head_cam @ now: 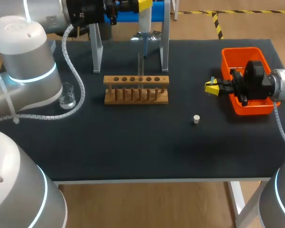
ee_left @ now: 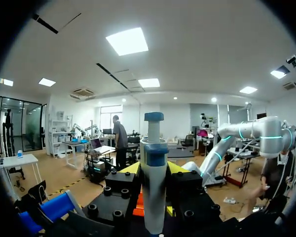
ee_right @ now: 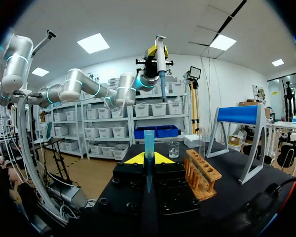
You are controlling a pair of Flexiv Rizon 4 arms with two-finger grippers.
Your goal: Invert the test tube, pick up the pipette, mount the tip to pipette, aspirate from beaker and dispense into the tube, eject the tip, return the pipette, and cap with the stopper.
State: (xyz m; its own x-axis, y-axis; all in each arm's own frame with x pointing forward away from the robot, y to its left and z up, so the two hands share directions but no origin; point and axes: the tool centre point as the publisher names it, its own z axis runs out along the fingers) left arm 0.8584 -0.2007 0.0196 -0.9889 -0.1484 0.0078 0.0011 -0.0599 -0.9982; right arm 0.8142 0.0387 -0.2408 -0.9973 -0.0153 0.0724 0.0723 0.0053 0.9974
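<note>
My left gripper (head_cam: 145, 4) is shut on the white-and-blue pipette (head_cam: 144, 29), held upright high over the back of the table. In the left wrist view the pipette (ee_left: 153, 187) stands between the yellow fingertips (ee_left: 131, 168). A clear test tube (head_cam: 140, 66) stands in the wooden rack (head_cam: 136, 89), below the pipette. My right gripper (head_cam: 212, 87) hovers beside the orange bin (head_cam: 244, 110), shut on a pale blue pipette tip (ee_right: 148, 148) that stands upright. The glass beaker (head_cam: 67, 97) sits at the left. The small white stopper (head_cam: 196, 119) lies right of the middle.
A metal stand with a blue bar (head_cam: 133, 14) spans the back of the table behind the rack. My left arm's cable (head_cam: 76, 80) drapes past the beaker. In the right wrist view, the beaker (ee_right: 173, 149) and the stand (ee_right: 239, 114) lie ahead.
</note>
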